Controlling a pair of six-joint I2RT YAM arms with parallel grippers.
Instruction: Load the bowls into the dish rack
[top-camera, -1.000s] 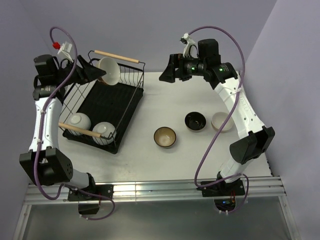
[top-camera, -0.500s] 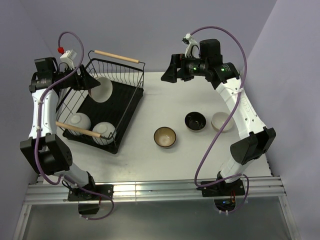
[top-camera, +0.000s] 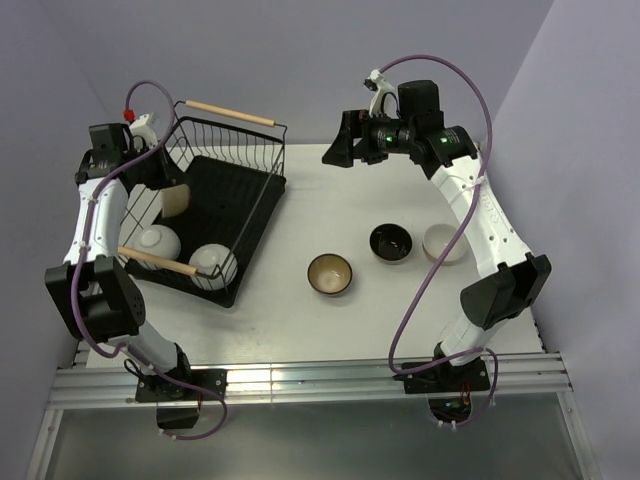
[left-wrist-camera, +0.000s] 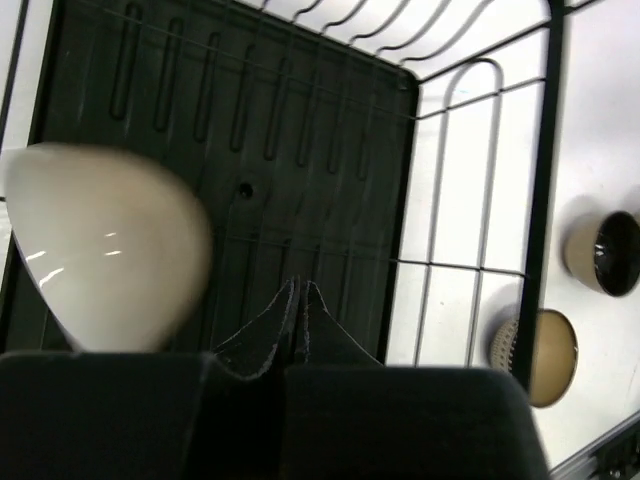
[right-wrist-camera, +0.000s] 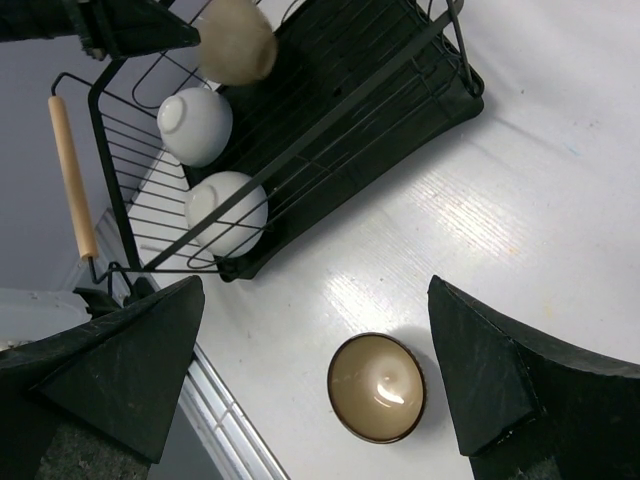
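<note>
The big black wire dish rack (top-camera: 262, 190) with a black tray base sat on the left part of the white counter (top-camera: 330, 330). It had two light wooden rod handles, a far handle (top-camera: 232, 112) and a near handle (top-camera: 155, 260). Two small round white bowls lay upside down in the rack, side by side by the near handle: the first white bowl (top-camera: 158, 240) and the second white bowl (top-camera: 212, 262).

A small cream-beige bowl (top-camera: 175, 200) was in the rack too, tipped on its side by the left wall, just beside the left hand (top-camera: 163, 172). From the left wrist camera this bowl looked blurry (so I could not tell if it was lying on the tray base). The two fingers of the left hand were pressed together at their tips with nothing between them. The bowl was off to one side of them.

The right hand (top-camera: 335, 150) hung over the far part of the counter, to the right of the rack. Its fingers were spread wide apart and held nothing.

Three more bowls stood right way up on the counter, apart from the rack. The brown bowl with a tan inside (top-camera: 329, 274) was nearest the rack. The shiny black bowl (top-camera: 391, 243) came next, and another cream-beige bowl (top-camera: 444, 243) sat just beside it.
</note>
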